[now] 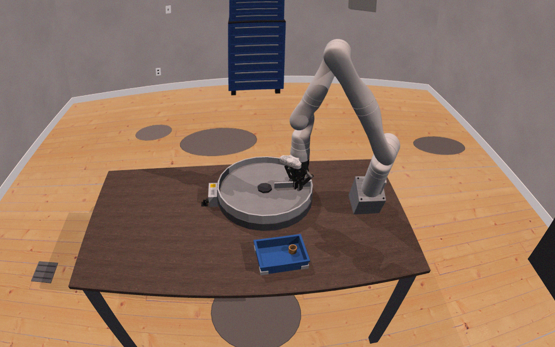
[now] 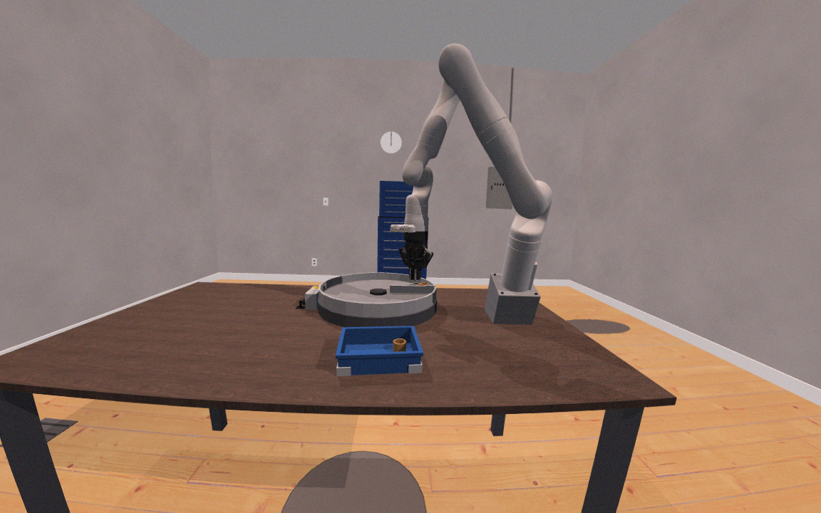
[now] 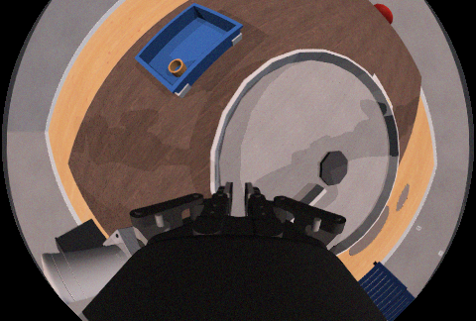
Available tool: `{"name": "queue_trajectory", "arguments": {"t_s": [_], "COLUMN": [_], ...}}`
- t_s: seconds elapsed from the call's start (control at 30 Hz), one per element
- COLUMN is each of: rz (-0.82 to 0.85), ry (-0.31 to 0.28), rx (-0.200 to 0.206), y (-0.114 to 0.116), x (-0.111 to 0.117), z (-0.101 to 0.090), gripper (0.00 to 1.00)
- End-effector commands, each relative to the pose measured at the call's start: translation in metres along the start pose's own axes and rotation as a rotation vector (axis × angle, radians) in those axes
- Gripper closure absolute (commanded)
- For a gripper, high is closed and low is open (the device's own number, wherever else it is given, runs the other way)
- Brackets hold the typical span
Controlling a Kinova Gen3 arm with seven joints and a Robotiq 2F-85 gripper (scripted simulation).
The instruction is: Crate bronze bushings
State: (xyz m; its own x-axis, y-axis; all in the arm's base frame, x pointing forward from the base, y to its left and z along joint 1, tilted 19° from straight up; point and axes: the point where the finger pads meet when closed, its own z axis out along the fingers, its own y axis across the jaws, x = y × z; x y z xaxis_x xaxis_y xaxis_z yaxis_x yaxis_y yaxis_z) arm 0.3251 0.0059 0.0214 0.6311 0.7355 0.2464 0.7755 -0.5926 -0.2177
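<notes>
My gripper (image 1: 298, 187) (image 2: 415, 276) (image 3: 238, 190) is over the right part of the turning table (image 1: 244, 202) (image 2: 375, 311) (image 3: 288, 103), beside the grey bar (image 1: 283, 185) (image 2: 408, 289) (image 3: 308, 196). Its fingers stand a small gap apart, with nothing between them. One bronze bushing (image 1: 292, 251) (image 2: 399, 348) (image 3: 181, 68) stands upright in the blue crate (image 1: 275, 258) (image 2: 368, 365) (image 3: 198, 39). In the exterior view, a bit of bronze (image 2: 422, 284) shows behind the bar, below the fingertips. The bar and gripper hide most of that spot, so bushings there cannot be counted; steel ones are not clear.
The turning table has a raised rim and a dark hub (image 1: 264, 187) (image 2: 378, 291) (image 3: 333, 167). A small grey box (image 1: 212, 197) sits at its left side. The crate stands in front of it, towards the table's front edge. The arm's base (image 1: 366, 202) (image 2: 512, 306) is at the right.
</notes>
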Motion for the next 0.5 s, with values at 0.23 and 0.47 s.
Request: {"name": "queue_trajectory", "arguments": {"t_s": [0.23, 0.47], "rz": [0.129, 0.129], "ry": [0.001, 0.001], "rx": [-0.002, -0.002], "y": [0.031, 0.031], "x": [-0.049, -0.049], "z": [0.001, 0.001], "gripper": [0.86, 0.86]}}
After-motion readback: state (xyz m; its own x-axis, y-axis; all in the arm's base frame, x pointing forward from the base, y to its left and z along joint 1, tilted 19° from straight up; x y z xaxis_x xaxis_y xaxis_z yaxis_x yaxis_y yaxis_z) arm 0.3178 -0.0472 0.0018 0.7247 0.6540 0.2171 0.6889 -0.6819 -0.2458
